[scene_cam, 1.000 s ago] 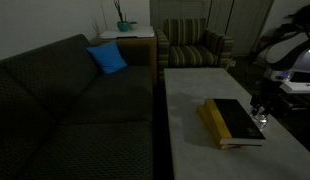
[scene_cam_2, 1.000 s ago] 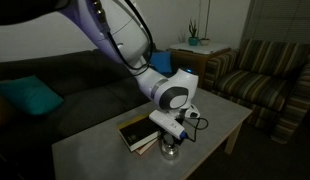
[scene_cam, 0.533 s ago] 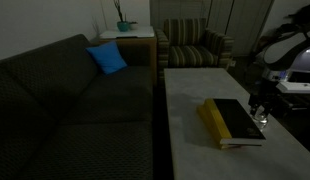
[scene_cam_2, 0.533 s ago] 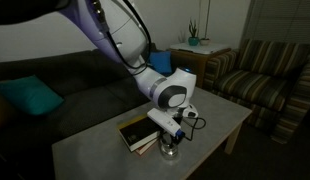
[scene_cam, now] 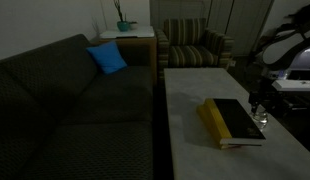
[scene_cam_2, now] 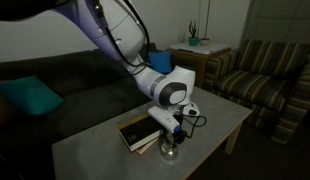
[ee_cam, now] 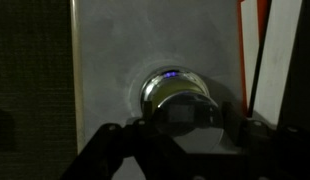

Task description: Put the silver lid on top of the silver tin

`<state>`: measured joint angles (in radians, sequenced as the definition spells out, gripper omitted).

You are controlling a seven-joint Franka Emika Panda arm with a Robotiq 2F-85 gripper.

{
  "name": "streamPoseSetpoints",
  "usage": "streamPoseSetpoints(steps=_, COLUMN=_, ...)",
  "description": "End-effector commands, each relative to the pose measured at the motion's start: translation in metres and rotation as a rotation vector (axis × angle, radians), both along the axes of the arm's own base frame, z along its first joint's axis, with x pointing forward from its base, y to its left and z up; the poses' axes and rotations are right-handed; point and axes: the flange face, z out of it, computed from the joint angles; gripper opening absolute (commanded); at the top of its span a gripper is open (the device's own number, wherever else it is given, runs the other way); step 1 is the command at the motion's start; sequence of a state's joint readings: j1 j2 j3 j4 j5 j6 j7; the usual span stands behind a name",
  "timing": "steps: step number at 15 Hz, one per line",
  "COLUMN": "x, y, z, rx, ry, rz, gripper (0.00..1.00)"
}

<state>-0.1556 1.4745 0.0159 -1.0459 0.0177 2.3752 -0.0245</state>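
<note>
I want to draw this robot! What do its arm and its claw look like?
The arm is fat, rounded white tubes, looking purplish in the dim light, with black joints. A long white box sits by the gripper, with a thin black cable looped beside it. The gripper is black with two chunky fingers.

A long rectangular table with a pale grey, faintly mottled top carries everything; both exterior views show it, and the wrist view looks straight down on its surface. A book with a black cover lies flat on it, its yellow edge turned away from the silver tin. The silver tin stands upright on the tabletop just beside the book (a strip of bare top shows between the two in the wrist view), its rim shining brightly.
</note>
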Motion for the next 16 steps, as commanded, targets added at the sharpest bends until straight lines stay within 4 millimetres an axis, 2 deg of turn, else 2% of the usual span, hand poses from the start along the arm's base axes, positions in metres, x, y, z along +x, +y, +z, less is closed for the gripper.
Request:
streamPoseSetpoints(steps=1, x=-0.002, y=-0.003, z=0.001, rx=-0.034, ry=0.04, rz=-0.064, gripper=0.44)
streamPoseSetpoints(steps=8, x=-0.011, y=0.006, z=-0.003, rx=-0.018, ry=0.143, rz=-0.06, gripper=0.44)
streamPoseSetpoints(steps=16, x=-0.01, y=0.011, z=-0.003, rx=-0.025, ry=0.138, rz=-0.082, gripper=0.44)
